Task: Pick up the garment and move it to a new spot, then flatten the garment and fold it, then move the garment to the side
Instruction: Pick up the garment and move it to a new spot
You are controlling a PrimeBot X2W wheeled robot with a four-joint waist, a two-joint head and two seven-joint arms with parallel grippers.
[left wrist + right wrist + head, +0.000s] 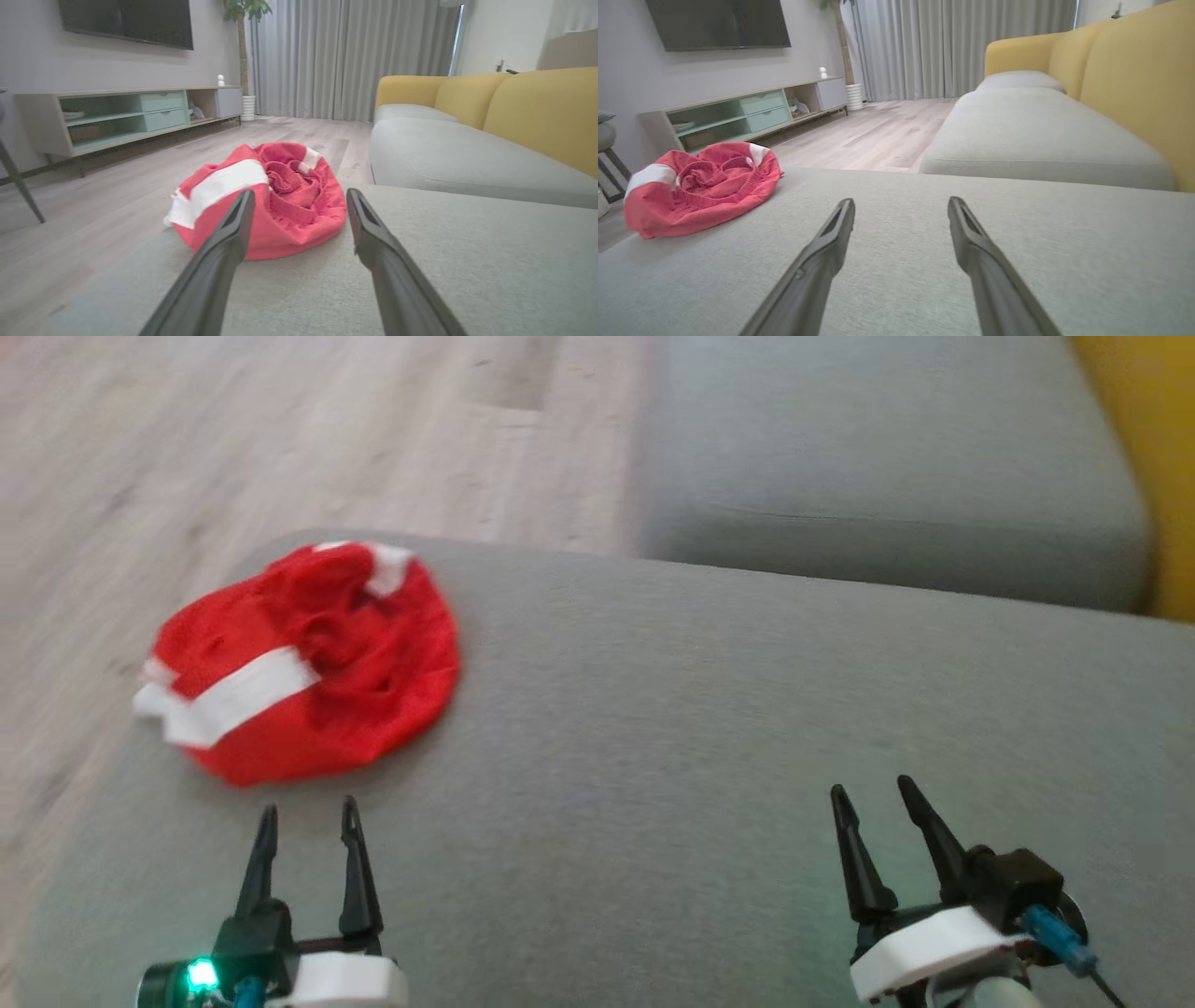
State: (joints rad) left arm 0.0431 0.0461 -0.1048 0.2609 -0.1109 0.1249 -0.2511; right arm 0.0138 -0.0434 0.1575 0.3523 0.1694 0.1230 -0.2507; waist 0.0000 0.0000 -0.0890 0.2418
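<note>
A crumpled red-and-white garment (pixel 308 663) lies at the far left corner of the grey cushion (pixel 700 709), just ahead of the left gripper (pixel 309 807); right gripper (pixel 871 786) well apart, both spread wide and empty; yellow-backed sofa (pixel 537 107) beyond.

Head camera looks down on the cushion (pixel 700 756). Both wrist cameras sit low over it, facing far curtains (pixel 345 56), sharing the garment (pixel 294 214)

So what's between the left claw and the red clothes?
Nothing: just bare grey cushion between the left gripper and the red garment, clear in the head view.
</note>
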